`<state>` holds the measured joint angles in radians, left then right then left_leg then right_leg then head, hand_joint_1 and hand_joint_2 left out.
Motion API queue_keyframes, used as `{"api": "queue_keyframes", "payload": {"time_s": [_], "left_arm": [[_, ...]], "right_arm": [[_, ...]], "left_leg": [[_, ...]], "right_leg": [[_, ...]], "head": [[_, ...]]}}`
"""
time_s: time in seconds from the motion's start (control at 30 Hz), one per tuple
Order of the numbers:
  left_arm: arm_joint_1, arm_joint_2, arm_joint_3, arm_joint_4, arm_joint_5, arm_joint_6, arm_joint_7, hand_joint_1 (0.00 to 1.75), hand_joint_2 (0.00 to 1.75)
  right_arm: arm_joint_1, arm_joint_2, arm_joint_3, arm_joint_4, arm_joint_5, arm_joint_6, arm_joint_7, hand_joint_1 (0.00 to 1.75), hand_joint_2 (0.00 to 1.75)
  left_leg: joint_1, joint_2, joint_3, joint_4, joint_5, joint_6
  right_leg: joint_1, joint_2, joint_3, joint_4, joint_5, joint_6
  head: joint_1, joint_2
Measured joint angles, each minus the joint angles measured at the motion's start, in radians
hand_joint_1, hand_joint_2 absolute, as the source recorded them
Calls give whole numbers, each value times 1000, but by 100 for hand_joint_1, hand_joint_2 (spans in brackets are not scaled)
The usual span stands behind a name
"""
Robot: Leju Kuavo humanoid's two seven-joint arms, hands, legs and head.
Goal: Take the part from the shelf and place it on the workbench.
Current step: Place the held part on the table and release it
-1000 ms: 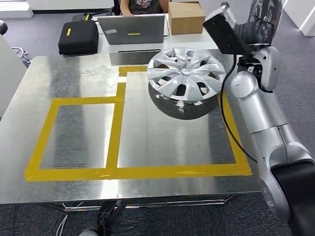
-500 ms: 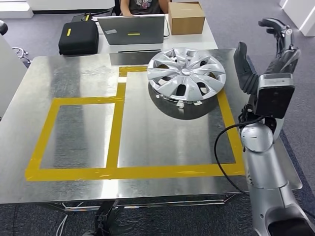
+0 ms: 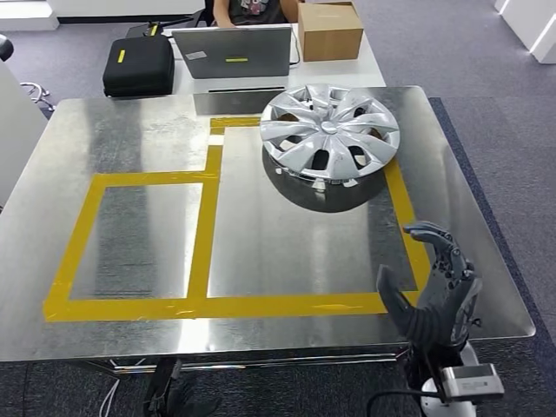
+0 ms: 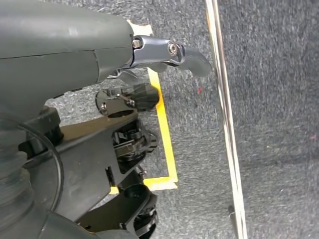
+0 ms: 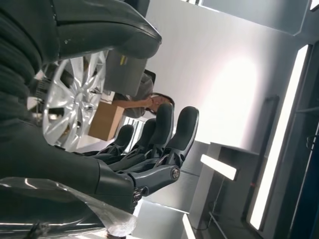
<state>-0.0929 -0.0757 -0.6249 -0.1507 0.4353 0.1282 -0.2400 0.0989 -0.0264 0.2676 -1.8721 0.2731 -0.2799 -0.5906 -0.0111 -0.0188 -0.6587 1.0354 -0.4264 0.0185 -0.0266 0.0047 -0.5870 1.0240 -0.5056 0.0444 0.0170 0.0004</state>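
Hubcap [image 3: 329, 132] is lying flat at the far right corner of the yellow tape outline [image 3: 211, 304] on the metal workbench [image 3: 131, 139], touching neither hand. Right hand [image 3: 436, 291] is hovering over the near right edge of the bench, fingers [image 5: 165, 134] spread and grasping nothing. Left hand [image 4: 124, 114] is hanging over grey carpet, loosely apart and holding nothing. Beyond the bench, a laptop [image 3: 231, 50], a black case [image 3: 138, 65] and a cardboard box [image 3: 330, 30] are sitting on a white desk.

Count: 1 silver hubcap [image 3: 330, 132] on 1 steel workbench [image 3: 131, 130]; 1 laptop [image 3: 231, 51]; 1 black case [image 3: 138, 66]; 1 cardboard box [image 3: 330, 31]; 1 person [image 3: 252, 10] seated behind; 2 robot hands [image 3: 436, 291].
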Motion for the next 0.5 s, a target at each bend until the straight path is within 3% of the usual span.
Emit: {"api": "queue_keyframes", "payload": {"time_s": [0.2, 0.5], "left_arm": [[8, 2, 20, 0, 10, 4, -6, 0, 175], [10, 4, 32, 0, 10, 5, -6, 0, 175]], "right_arm": [[109, 17, 29, -55, 2, -15, -19, 79, 175], [140, 24, 33, -74, -10, -16, -19, 79, 175]], "left_leg": [[0, 0, 1, 0, 0, 0], [-2, 0, 3, 4, -4, 3]], "right_leg": [[0, 0, 0, 0, 0, 0], [-2, 0, 5, -2, 0, 2]], "head": [[0, 0], [0, 0]]}}
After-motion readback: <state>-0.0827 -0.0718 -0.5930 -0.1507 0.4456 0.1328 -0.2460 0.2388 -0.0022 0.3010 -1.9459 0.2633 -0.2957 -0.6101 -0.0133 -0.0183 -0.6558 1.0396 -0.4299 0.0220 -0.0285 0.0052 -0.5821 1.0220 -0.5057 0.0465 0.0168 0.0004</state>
